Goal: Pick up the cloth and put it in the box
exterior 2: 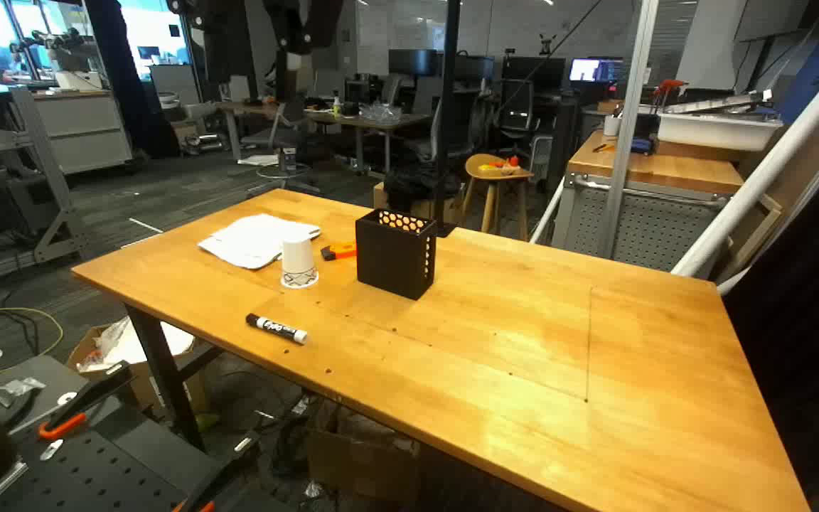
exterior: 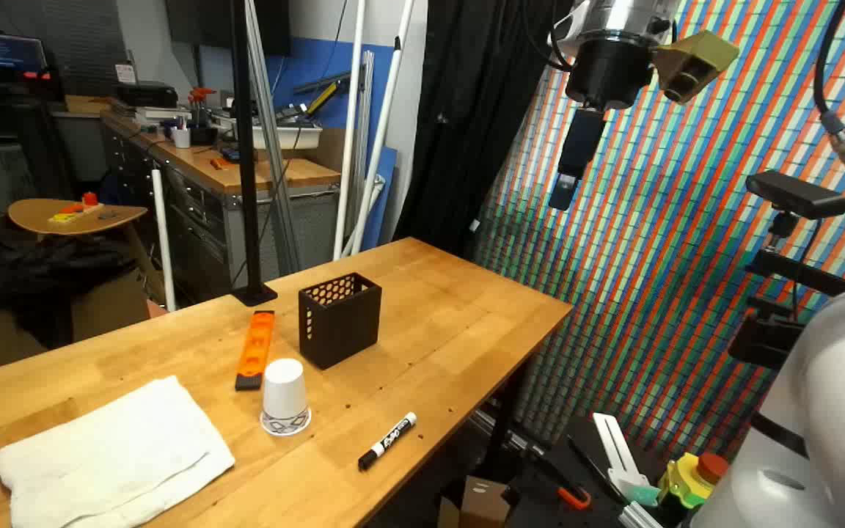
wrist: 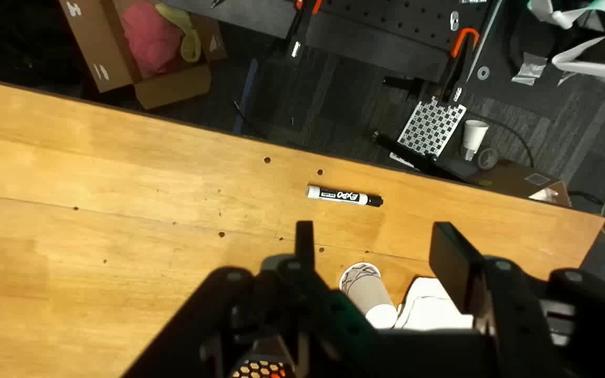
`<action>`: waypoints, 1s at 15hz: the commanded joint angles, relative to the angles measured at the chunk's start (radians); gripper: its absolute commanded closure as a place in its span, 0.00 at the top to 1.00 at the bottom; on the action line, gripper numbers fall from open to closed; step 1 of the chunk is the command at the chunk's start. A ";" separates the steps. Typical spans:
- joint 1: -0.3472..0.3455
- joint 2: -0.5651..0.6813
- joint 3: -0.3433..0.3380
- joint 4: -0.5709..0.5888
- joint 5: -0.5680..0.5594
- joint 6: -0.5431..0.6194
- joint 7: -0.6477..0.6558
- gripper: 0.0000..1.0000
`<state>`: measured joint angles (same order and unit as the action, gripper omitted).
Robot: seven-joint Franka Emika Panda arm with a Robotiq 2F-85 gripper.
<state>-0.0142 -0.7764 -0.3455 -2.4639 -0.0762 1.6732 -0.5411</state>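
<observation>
Hanging well above the wooden tabletop (exterior: 452,323), pincer (wrist: 373,241) has its jaws apart, wood showing through the gap in the wrist view. Cloth (exterior: 111,455) lies flat toward one end of the tabletop, well apart from the pincer; longer visible edge runs roughly with the tabletop's length, one corner points toward the paper cup (exterior: 284,389), layered fold edge faces the marker (exterior: 388,440) side. In an exterior view the frame cuts part off, so full long axis can't be told there. Off-white, soft, folded into a rough rectangle, lightly wrinkled. Box (exterior: 349,326): black, straight-sided, upright, open-topped; broad near face solid, hexagonal holes in the far wall and narrow ends. In the way: paper cup, white, upside down, patterned band at the rim, standing between cloth and box, near the cloth but apart. Orange bar (exterior: 255,345), black at the near end, lies just beside the box, partly hidden by it in an exterior view. Marker lies near the tabletop's long edge, white barrel, black cap toward the cloth end. Black post (exterior: 245,147) rises at the far edge.
</observation>
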 commanded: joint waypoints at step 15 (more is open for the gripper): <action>0.123 0.087 0.150 0.029 0.044 0.061 -0.011 1.00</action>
<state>0.0650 -0.7365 -0.2471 -2.4654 -0.0556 1.7023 -0.5442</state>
